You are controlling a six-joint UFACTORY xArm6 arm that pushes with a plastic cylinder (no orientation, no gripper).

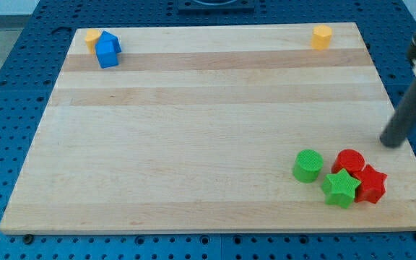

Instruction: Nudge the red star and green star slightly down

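Observation:
The red star (371, 185) lies near the board's bottom right corner. The green star (341, 188) touches its left side. A red cylinder (349, 162) sits just above both stars, and a green cylinder (308, 165) sits to the left of the green star. My tip (391, 144) is on the board at the view's right, above and to the right of the red star, apart from all blocks.
Two blue blocks (107, 49) and a yellow block (92, 37) cluster at the board's top left corner. A yellow hexagonal block (322, 36) sits near the top right. The wooden board (193, 130) ends close below and right of the stars.

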